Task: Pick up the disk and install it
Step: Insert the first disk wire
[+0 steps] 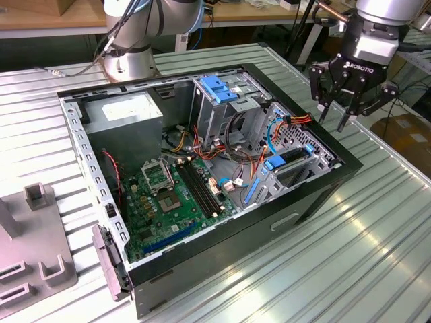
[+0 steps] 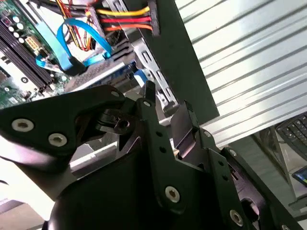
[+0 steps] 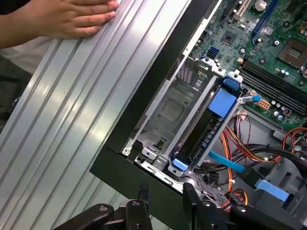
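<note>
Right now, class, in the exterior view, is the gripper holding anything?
No: the gripper hangs with its fingers spread and empty above the corner of the computer case.

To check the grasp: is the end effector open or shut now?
Open: in the exterior view the end effector hangs above the computer case's edge, fingers spread, nothing between them.

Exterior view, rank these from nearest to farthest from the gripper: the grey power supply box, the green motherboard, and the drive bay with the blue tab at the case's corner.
Measured from the gripper in the exterior view:
1. Drive bay with the blue tab, just below it at the case's corner on the view's right.
2. Green motherboard, mid-case, lower in the view.
3. Grey power supply box, far corner toward the view's left.
</note>
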`<state>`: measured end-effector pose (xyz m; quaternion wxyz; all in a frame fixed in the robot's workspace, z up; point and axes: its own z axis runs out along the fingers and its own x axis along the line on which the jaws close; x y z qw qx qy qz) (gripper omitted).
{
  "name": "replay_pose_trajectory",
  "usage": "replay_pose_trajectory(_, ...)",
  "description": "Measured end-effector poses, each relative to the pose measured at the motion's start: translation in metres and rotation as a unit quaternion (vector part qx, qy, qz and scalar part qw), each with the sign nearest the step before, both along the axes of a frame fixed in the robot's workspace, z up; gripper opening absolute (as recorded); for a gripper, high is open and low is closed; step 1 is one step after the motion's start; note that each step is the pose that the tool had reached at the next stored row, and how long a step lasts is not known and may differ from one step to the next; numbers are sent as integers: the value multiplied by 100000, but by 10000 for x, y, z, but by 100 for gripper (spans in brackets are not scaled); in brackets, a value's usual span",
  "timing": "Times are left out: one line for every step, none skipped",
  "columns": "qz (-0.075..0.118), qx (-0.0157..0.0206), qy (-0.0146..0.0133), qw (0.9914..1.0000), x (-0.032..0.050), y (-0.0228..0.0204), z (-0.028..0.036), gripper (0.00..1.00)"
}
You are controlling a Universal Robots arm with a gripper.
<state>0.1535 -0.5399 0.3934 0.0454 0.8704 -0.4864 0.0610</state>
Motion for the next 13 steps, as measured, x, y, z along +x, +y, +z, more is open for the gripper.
replay_pose_trajectory(84,-1,2,100000,1,22,-9,41)
replay_pose_trajectory(185,-3,0,100000,1,36,-17,41)
replay_pose_trajectory(418,-7,0,99999,2,49,-32,41)
replay_pose_trajectory(712,-5,-1,99997,3,58,-46,41)
replay_pose_trajectory(1534,14,0,99988,5,69,-72,41)
replay_pose_trajectory(2505,20,-1,99969,5,77,-94,41)
replay_pose_trajectory(3177,5,-1,99950,5,81,-105,41)
replay_pose_trajectory(3673,-5,0,99933,5,88,-110,41)
replay_pose_trajectory(4198,5,1,99912,6,98,-115,41)
replay_pose_trajectory(4519,5,0,99898,7,106,-118,41)
replay_pose_trajectory(4874,6,1,99881,8,120,-121,41)
replay_pose_trajectory(5120,3,1,99869,10,132,-123,41)
replay_pose_trajectory(5710,10,1,99837,15,152,-128,41)
